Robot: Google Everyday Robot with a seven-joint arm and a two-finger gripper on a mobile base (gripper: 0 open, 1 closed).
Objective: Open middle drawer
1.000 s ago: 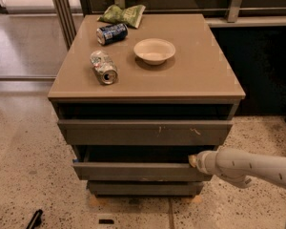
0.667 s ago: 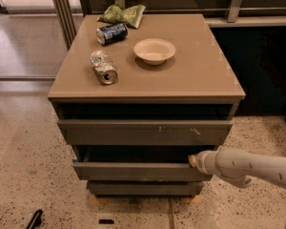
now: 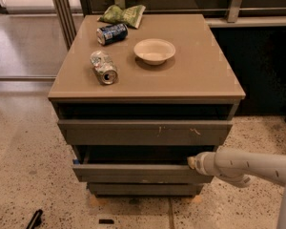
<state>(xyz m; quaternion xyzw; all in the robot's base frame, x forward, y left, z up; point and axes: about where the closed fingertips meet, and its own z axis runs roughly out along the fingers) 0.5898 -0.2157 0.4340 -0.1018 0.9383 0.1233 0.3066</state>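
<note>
Here is the grey-brown cabinet, seen from above and in front, with three drawer fronts stacked under its worktop (image 3: 200, 80). The gripper (image 3: 192, 162) sits low on the right, its tip against the upper right corner of the middle drawer (image 3: 133, 173), and the white arm (image 3: 250, 166) reaches in from the right edge of the view. Whether the jaws are wide or narrow, I cannot tell from this angle. The middle drawer, plain and flat-fronted, lies between the taller top front (image 3: 143, 132) with its pale scratches and the narrow lowest front (image 3: 143, 189). It appears drawn out a little, with a dark gap showing above its top edge. Up on the worktop, a pale bowl (image 3: 154, 50) stands upright near the middle. A crushed silver can (image 3: 104, 67) lies on its side to the left of the bowl. A blue can (image 3: 111, 33), also on its side, lies further back. A green snack bag (image 3: 123, 14) rests at the back edge, just beyond the blue can. The cabinet stands on a speckled floor (image 3: 24, 166), and a small dark object (image 3: 34, 219) lies on it at the lower left, well apart from the cabinet.
</note>
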